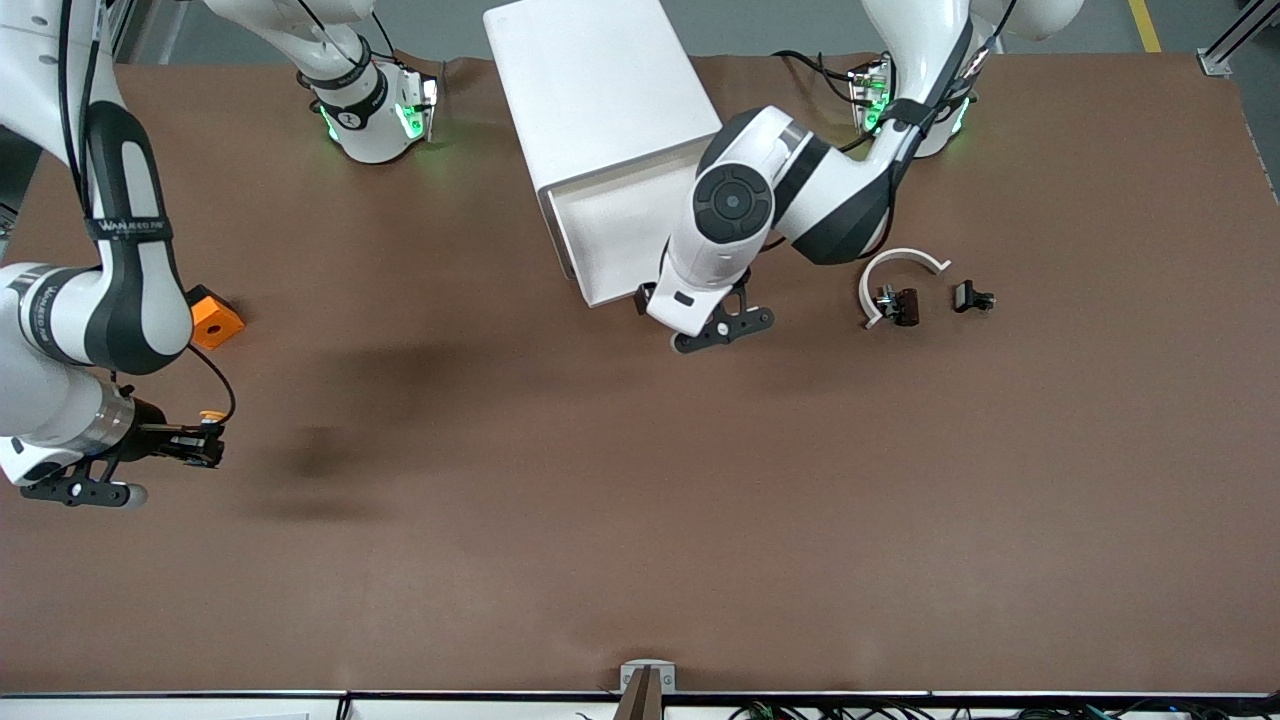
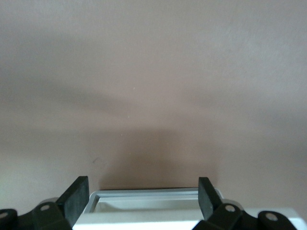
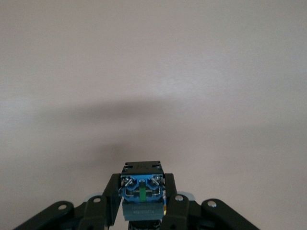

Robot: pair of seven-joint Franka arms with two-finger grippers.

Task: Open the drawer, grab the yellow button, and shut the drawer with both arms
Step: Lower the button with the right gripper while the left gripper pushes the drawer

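— Button (image 1: 210,415): where is it?

— In my right end effector (image 1: 205,447), low at the edge of the front view toward my right arm's end, over bare bench (image 1: 640,500). The two fingers are clamped on it. In the right wrist view it sits at the bottom middle of the frame, the button (image 3: 142,194) pinched inside the right end effector (image 3: 142,189), bluish base and metal terminals facing the camera. The orange cap shows only in the front view.

— And the drawer (image 1: 620,225)?

— Pulled out of the white cabinet (image 1: 600,90), upper middle of the front view, its white tray open toward the camera.

— Your other arm?

— My left end effector (image 1: 720,325) hangs at the drawer's front corner, just above the centre of that frame. In the left wrist view, along the bottom edge, the left end effector (image 2: 141,196) has its fingers (image 2: 76,199) spread wide, with the drawer (image 2: 153,192) rim between them. Whether they touch it I cannot tell.

— Anything else lying about?

— An orange cube (image 1: 215,320) just above my right end effector in the front view. Toward my left arm's end, at mid-height, a curved white piece (image 1: 900,270) with a dark part (image 1: 900,305) touching it, and a small black clip (image 1: 972,297) beside them.
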